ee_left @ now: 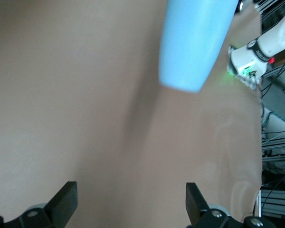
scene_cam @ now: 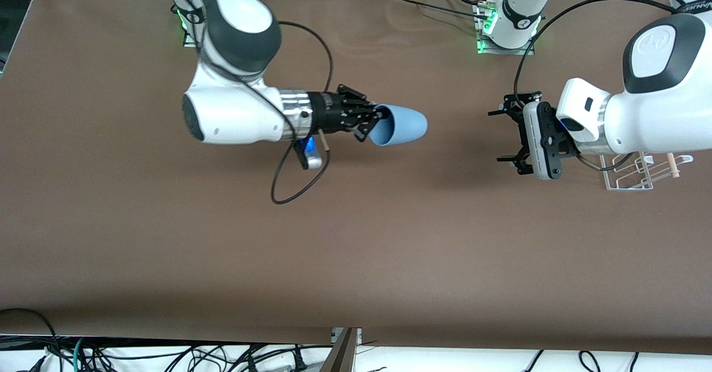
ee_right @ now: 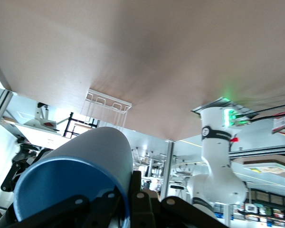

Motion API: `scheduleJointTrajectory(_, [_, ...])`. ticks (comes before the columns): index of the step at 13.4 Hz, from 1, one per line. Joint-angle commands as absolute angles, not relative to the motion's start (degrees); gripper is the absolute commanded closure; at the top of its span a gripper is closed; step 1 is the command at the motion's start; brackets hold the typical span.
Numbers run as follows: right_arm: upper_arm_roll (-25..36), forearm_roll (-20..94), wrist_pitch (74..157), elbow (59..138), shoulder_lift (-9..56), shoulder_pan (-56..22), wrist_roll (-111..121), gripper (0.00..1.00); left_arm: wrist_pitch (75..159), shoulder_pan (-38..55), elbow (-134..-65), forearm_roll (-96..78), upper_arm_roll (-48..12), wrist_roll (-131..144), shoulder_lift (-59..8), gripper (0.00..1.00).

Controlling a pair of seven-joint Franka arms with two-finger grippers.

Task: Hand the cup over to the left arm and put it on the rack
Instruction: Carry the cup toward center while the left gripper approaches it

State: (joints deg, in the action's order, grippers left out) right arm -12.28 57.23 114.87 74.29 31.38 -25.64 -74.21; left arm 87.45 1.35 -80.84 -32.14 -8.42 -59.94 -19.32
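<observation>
My right gripper (scene_cam: 374,122) is shut on the rim of the light-blue cup (scene_cam: 401,125) and holds it on its side in the air over the middle of the table, base pointing toward the left arm's end. In the right wrist view the cup (ee_right: 80,166) fills the lower part, its rim pinched between the fingers (ee_right: 141,199). My left gripper (scene_cam: 505,135) is open and empty, level with the cup and a gap away from its base. In the left wrist view the cup (ee_left: 194,42) hangs well ahead of the spread fingertips (ee_left: 66,202). The white wire rack (scene_cam: 634,173) stands under my left arm.
The brown table (scene_cam: 356,249) carries the rack with its wooden dowel (scene_cam: 673,165) at the left arm's end. A black cable (scene_cam: 289,186) loops down from my right wrist. The left arm's base (scene_cam: 509,24) stands at the table's back edge.
</observation>
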Motion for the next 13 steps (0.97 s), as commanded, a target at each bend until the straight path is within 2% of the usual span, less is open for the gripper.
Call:
scheduleJointTrajectory(1, [-12.22, 58.45, 116.37, 70.94, 33.13, -26.10, -76.29, 1.00, 87.98, 0.53, -80.86, -33.75, -10.88, -61.70, -18.46, 0.00])
scheduleJointTrajectory(6, [-12.22, 58.36, 116.37, 69.26, 34.10, -26.19, -77.17, 1.00, 90.79, 1.14, -80.95, -33.23, -14.23, -61.87, -18.11, 0.00])
scheduleJointTrajectory(13, [-12.22, 58.27, 116.37, 69.17, 34.10, -26.19, -77.17, 1.00, 101.33, 1.93, -81.65, -30.33, -21.53, -61.00, -18.46, 0.00])
